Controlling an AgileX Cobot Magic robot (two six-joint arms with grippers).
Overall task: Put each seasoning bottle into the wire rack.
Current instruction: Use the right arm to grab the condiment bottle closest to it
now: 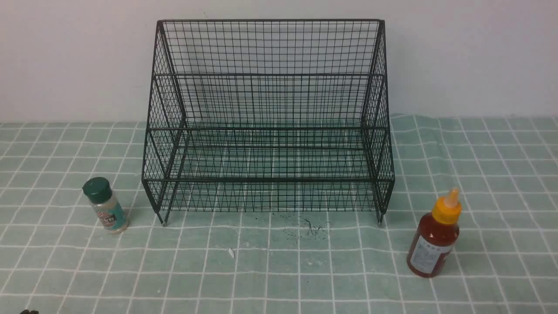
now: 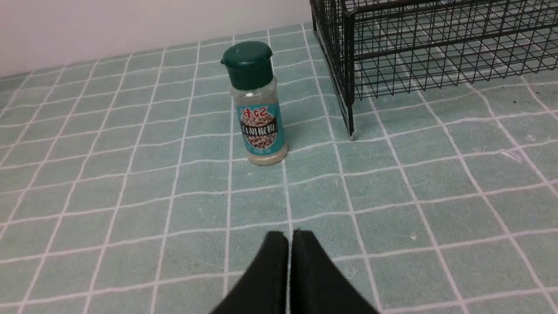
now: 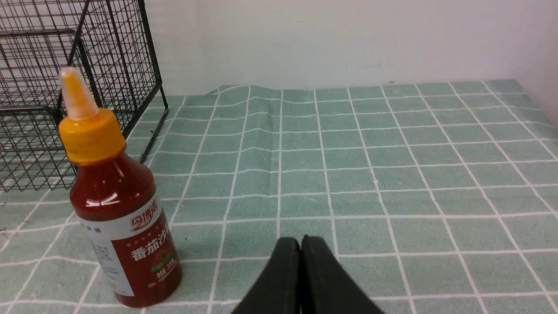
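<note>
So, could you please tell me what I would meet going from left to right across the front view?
Green-capped shaker jar → black wire rack → red sauce bottle, all on the checked cloth.

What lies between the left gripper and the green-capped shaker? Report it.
Only bare checked tablecloth, shown in the left wrist view, separates the left gripper from the shaker.

We see a green, white-gridded tablecloth bearing a black wire-mesh stepped rack at its far edge, a green-capped clear shaker jar left, a yellow-capped red sauce bottle right.
</note>
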